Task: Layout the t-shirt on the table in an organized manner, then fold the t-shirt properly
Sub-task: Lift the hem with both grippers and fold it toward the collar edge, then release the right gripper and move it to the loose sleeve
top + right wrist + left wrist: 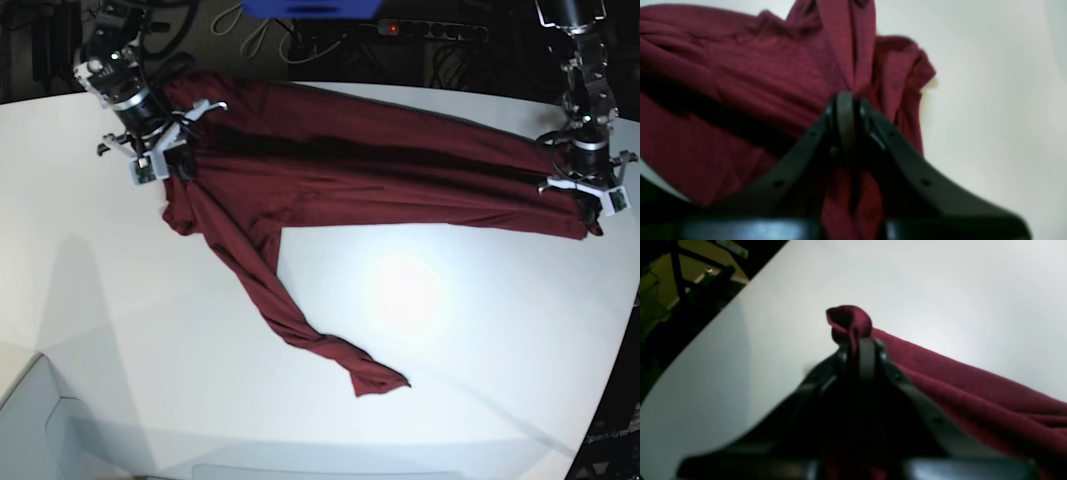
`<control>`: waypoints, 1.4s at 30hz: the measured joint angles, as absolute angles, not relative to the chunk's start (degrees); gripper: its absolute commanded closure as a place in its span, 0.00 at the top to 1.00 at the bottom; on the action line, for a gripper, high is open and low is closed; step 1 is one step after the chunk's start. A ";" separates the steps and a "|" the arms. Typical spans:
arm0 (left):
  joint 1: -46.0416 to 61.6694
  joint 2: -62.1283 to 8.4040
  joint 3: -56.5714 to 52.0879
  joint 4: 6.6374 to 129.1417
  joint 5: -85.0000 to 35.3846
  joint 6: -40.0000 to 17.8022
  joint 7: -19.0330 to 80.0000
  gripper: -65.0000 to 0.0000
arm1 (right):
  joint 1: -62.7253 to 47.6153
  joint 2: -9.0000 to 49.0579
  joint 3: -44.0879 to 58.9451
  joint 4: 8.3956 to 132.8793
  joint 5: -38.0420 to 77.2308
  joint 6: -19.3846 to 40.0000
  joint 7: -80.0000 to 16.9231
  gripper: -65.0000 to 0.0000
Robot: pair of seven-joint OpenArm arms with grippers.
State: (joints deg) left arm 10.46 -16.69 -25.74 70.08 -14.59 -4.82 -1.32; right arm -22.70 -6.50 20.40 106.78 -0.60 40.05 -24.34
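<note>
I see the white worktop filling most of the base view. The maroon t-shirt stretches across the upper part of that frame, bunched lengthwise, with one strip trailing down toward the lower centre. At upper left my right gripper has its jaws clamped on a fold of the t-shirt. At the right edge my left gripper is pinched on the cloth's other end.

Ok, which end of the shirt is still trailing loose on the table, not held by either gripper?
The long strip of the t-shirt reaching toward the table's near edge; the other two ends are pinched by the left gripper and right gripper.
</note>
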 measured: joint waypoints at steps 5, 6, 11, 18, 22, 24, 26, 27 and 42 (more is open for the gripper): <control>11.14 -16.01 -25.39 68.64 -14.55 -4.97 -1.78 0.00 | -22.44 -6.48 20.40 103.31 -0.58 40.03 -24.03 0.00; 11.27 -16.08 -25.39 67.77 -14.57 -4.95 -1.69 0.00 | -22.61 -6.48 20.40 102.74 -0.62 40.03 -24.18 0.00; 11.05 -16.23 -25.39 65.34 -14.59 -4.99 -3.18 0.01 | -23.00 -6.48 20.40 102.35 -0.64 40.05 -24.32 0.00; 10.55 -16.67 -25.41 64.99 -14.61 -5.21 -2.94 0.01 | -22.74 -6.50 20.38 102.32 -0.62 40.03 -24.16 0.00; 9.61 -16.64 -25.43 64.73 -14.57 -5.17 -2.33 0.01 | -22.68 -6.48 20.38 101.67 -0.54 40.05 -24.08 0.00; 9.13 -16.64 -25.43 64.38 -14.35 -5.19 -2.33 0.01 | -22.65 -6.48 19.99 100.64 -0.62 40.03 -24.32 0.00; 8.95 -16.67 -25.45 64.16 -14.41 -5.17 -1.76 0.02 | -22.79 -6.46 19.16 100.07 -0.64 40.03 -24.73 0.00; 8.84 -16.67 -25.50 64.16 -14.50 -5.17 -1.13 0.05 | -22.76 -6.37 18.83 100.03 -0.71 40.05 -24.82 0.00; 8.45 -16.97 -26.06 64.71 -15.25 -4.54 3.88 0.59 | -22.79 -6.00 19.09 100.14 -0.89 40.05 -24.64 0.39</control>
